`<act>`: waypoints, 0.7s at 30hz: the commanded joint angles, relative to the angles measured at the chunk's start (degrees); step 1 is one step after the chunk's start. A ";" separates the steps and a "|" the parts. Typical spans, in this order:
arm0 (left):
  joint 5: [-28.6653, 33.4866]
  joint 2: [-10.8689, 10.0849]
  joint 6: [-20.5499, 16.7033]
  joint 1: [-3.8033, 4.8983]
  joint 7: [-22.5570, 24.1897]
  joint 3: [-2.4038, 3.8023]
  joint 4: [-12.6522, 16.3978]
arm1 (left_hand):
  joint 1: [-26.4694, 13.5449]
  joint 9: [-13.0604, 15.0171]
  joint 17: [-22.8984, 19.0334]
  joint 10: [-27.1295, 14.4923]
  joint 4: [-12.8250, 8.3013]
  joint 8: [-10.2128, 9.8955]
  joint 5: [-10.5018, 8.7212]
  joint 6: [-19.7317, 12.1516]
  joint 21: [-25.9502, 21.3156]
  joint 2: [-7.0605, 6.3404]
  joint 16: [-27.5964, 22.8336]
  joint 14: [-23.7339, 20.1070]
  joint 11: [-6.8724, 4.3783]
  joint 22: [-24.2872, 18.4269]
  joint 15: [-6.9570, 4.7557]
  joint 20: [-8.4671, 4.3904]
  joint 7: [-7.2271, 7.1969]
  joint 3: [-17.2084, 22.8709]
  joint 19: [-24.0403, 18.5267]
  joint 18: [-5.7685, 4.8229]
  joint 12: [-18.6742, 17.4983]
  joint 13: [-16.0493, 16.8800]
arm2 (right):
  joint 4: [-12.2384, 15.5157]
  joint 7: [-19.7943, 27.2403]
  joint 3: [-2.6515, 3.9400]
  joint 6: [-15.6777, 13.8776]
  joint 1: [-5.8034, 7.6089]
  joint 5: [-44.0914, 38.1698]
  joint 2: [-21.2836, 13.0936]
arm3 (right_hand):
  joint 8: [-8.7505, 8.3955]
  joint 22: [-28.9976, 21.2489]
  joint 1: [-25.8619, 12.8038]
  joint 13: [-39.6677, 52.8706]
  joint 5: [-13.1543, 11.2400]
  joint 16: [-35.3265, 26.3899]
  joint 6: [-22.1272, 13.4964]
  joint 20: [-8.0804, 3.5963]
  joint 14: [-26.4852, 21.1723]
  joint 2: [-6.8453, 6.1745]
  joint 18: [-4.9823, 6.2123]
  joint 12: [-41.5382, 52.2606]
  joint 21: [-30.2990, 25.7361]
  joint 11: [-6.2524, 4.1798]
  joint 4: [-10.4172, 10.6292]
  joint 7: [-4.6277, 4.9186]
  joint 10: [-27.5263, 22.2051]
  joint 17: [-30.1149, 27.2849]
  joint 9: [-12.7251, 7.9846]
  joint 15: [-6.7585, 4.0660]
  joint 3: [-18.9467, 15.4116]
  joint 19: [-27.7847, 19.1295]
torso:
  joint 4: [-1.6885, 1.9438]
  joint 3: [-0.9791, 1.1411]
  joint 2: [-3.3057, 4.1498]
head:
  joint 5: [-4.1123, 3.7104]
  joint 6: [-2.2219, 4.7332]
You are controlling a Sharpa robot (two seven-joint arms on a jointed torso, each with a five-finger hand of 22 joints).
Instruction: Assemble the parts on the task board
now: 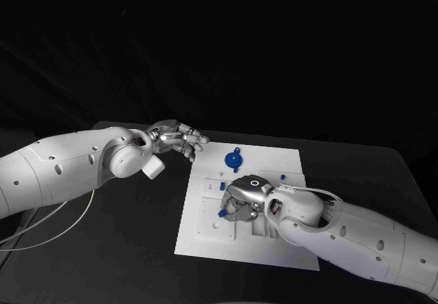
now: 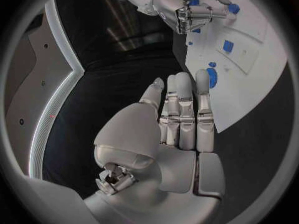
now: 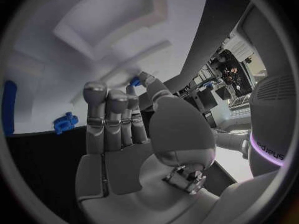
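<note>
Part (image 1: 222, 215) in right hand (image 1: 242, 201) — axis unclear

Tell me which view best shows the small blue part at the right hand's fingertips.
The left wrist view: the small blue part sits clear at the right hand's fingertips, above the task board. The head view shows a sliver of it beside the hand; the right wrist view shows it mostly behind the fingers.

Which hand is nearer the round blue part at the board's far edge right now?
Left. The left hand hovers just off the task board's far corner, beside the round blue part. The right hand sits over the board's middle, nearer the robot.
</note>
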 commanded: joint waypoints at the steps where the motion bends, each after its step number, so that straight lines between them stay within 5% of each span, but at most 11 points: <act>1: 0.43 -0.05 -0.43 0.06 0.29 0.02 0.27 | 0.01 -0.08 0.08 -0.27 0.32 0.38 -0.28 -0.42 -0.27 0.34 -0.31 0.46 0.21 -0.06 0.09 -0.01 -0.10 -0.05 0.57 0.44 -0.32 -0.06 | 0.66 -1.12 0.00 -3.04 -0.04 -0.71 -0.33 | -0.11 0.42 -0.01 0.06 0.36 0.26 0.51 -0.13 0.21 -0.61 -0.26 0.24 0.42 -0.19 0.45 -0.08 0.35 0.07 -0.06 -0.05 0.21 3.05 | 0.00 -0.01 -0.01 | -0.07 -0.05; 21: -0.37 -0.98 -0.59 0.04 -0.50 -0.13 1.49 | -0.52 -0.32 0.44 -0.23 2.17 0.68 -0.34 -0.79 -0.43 -0.57 -0.06 1.05 0.21 -0.04 0.00 -0.09 -0.10 -0.62 1.27 0.51 -0.12 -0.05 | 2.37 -2.30 0.04 -3.59 -0.02 -0.71 -2.16 | -0.08 -0.12 0.26 0.35 0.88 0.14 1.40 -0.26 0.25 -1.34 -0.36 0.33 0.89 -0.44 2.29 -0.41 0.55 0.12 -0.02 -0.18 1.18 3.04 | 0.03 -0.03 -0.02 | -0.38 0.01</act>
